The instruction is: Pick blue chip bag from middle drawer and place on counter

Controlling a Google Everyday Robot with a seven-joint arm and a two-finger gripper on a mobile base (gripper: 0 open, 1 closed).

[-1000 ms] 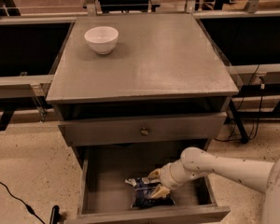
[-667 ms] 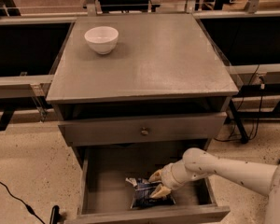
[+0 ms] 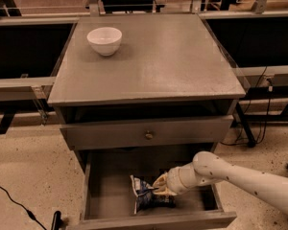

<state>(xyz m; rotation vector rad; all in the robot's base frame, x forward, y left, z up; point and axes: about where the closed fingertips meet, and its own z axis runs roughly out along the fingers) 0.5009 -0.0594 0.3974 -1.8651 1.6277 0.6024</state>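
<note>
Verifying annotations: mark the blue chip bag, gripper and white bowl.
blue chip bag (image 3: 145, 199): camera view, middle of its crinkled foil face.
gripper (image 3: 159, 188): camera view, its tip, at the bag's upper right edge.
white bowl (image 3: 104, 42): camera view, outer wall.

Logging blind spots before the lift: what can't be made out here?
Camera view:
- Right side of the blue chip bag: covered by the tool, which is at the bag inside the open drawer.
- Bag's print: too small to read.
- The drawer's front panel: cut off by the bottom edge.
- The recess under the counter: lost in shadow.
</note>
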